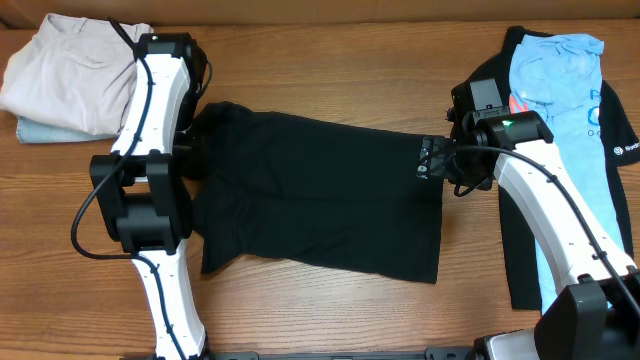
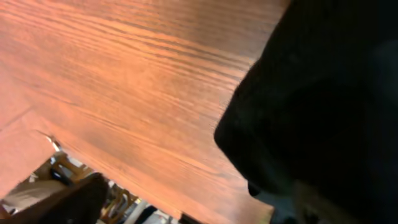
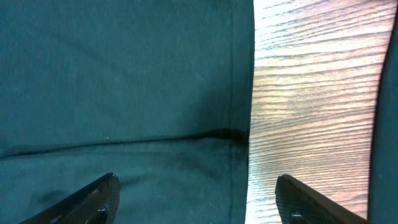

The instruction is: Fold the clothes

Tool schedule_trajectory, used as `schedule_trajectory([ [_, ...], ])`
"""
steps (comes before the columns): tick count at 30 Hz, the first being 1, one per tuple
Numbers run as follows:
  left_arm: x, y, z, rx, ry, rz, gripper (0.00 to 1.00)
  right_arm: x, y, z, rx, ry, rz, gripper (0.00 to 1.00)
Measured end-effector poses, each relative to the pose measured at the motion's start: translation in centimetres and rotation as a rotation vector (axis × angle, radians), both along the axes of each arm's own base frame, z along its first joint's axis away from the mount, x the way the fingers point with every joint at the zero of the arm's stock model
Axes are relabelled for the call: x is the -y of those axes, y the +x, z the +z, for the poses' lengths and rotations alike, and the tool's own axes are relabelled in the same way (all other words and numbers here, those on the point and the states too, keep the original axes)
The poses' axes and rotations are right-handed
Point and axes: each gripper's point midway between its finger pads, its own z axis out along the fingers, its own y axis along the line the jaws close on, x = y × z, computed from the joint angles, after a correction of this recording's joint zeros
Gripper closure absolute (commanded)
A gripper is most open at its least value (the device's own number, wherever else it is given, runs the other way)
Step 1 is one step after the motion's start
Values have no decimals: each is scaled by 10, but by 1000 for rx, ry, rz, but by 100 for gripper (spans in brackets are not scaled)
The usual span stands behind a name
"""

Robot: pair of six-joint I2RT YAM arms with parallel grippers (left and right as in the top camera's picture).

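1. Black T-shirt (image 2: pixel 323 93): its cloth lies nearest the left wrist camera and leaves the fingers in view. Left gripper (image 1: pixel 192 146) sits at the shirt's left end; its fingers are apart
2. Right gripper (image 3: pixel 198 183): fingers apart, clamped on nothing, poised over the shirt's right edge
3. Location: shirt spread flat mid-table (image 1: pixel 330 310), between the two arms
4. Handling, judged: light, limp, not fragile; it will sag and crease if lifted. Pinch it at edge corners, catching all layers
5. Containers: none seen. Beige garment (image 1: pixel 65 75) is stacked on pale blue garment (image 1: pixel 35 130), far left; light blue tee (image 1: pixel 555 90) lies on logo shirt (image 1: pixel 625 130), far right
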Motion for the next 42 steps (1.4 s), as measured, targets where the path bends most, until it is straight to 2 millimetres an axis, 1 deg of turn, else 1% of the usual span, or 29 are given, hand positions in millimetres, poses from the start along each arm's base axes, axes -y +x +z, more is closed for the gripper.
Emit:
schedule_trajectory([
  [3,-1,7,0,38,-15,14,0,0,0,0,1,0,0,16],
  [5,1,21,4,106,-47,25,0,0,0,0,0,0,0,16],
  [6,2,31,7,150,-66,24,0,0,0,0,1,0,0,16],
  [8,11,62,14,273,-134,-7,0,0,1,0,4,1,0,16],
  [10,25,95,21,397,-218,-79,0,0,2,0,7,2,0,16],
  [11,33,109,24,444,-256,-120,0,0,2,0,8,1,0,16],
  [13,49,127,27,501,-315,-193,0,0,2,0,7,1,0,16],
  [14,58,133,27,515,-339,-231,0,0,2,0,7,1,0,16],
  [16,73,137,26,514,-373,-299,0,0,1,0,6,1,0,16],
  [18,85,137,20,492,-396,-348,0,0,2,0,7,1,0,16],
  [21,99,136,2,443,-428,-403,0,0,2,0,8,1,0,16],
  [24,102,134,-18,394,-446,-420,0,0,2,0,7,1,0,16],
  [27,102,132,-30,365,-457,-430,0,0,2,0,7,2,0,16],
  [33,109,124,-34,321,-509,-484,0,0,2,0,7,2,0,16],
  [39,108,125,-34,316,-501,-505,0,0,2,0,8,1,0,16],
  [42,106,129,-33,331,-488,-510,0,0,2,1,9,2,0,16],
])
